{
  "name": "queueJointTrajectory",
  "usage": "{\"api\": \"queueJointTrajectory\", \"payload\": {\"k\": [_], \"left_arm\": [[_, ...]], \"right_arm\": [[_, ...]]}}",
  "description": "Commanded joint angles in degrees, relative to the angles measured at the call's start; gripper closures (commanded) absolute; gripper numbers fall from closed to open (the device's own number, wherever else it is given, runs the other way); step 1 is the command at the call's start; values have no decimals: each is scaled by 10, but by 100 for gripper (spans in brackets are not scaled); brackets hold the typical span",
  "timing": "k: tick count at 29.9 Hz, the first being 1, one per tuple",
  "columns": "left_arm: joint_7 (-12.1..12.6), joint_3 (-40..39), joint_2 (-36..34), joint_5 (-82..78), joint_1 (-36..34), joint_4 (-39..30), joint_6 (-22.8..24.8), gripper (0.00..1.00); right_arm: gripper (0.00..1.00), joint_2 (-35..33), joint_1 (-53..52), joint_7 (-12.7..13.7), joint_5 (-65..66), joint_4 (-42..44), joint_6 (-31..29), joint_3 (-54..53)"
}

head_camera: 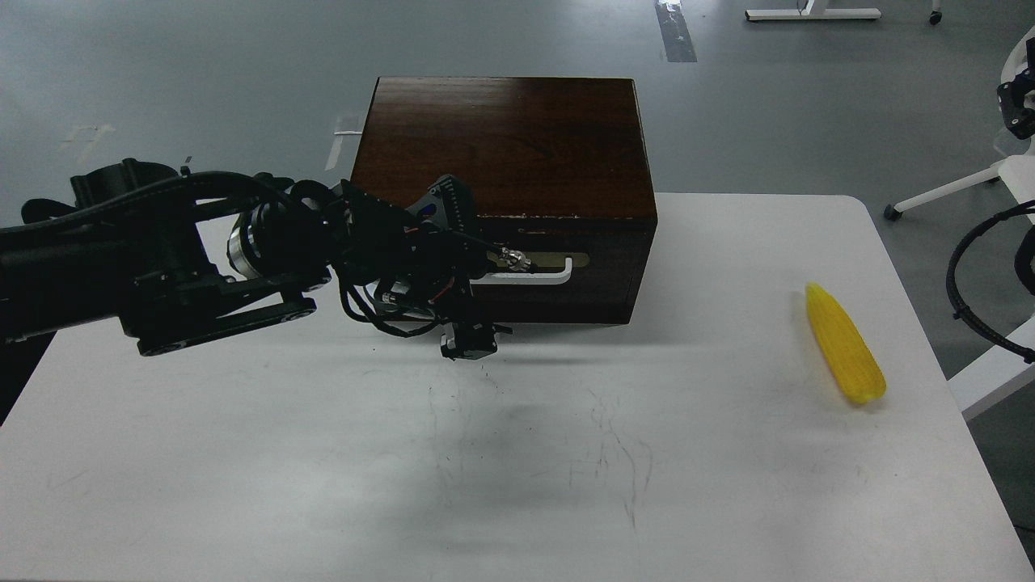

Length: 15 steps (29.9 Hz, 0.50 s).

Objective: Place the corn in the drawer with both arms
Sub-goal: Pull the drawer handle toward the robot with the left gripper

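Jaws of left gripper (469, 339) dark, spread unclear, perhaps by drawer (558, 271) handle (538, 271). Hook squarely behind bar, pull straight toward six o'clock. Corn (845, 343) at three o'clock on table (517, 469).

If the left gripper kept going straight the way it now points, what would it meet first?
Most likely the drawer front, around its white bar handle; the left gripper is already close, though depth is unclear.

No legible text or labels
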<state>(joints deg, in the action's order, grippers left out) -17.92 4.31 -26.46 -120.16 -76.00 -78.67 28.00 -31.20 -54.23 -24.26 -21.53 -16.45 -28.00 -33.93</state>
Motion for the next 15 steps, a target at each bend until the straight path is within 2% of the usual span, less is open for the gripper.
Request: {"api": "queueJointTrajectory", "payload": {"k": [1,3,15], "left_arm": [[-2,0,3,0,0,-1,0,48],[-4,0,3,0,1,-3,0,50],[-8,0,-3,0,-1,-43,0,50]], "right_arm": [[0,0,-1,0,0,0,0,0],[0,0,-2,0,0,0,0,0],[0,-1,-3,0,0,0,0,1]]}}
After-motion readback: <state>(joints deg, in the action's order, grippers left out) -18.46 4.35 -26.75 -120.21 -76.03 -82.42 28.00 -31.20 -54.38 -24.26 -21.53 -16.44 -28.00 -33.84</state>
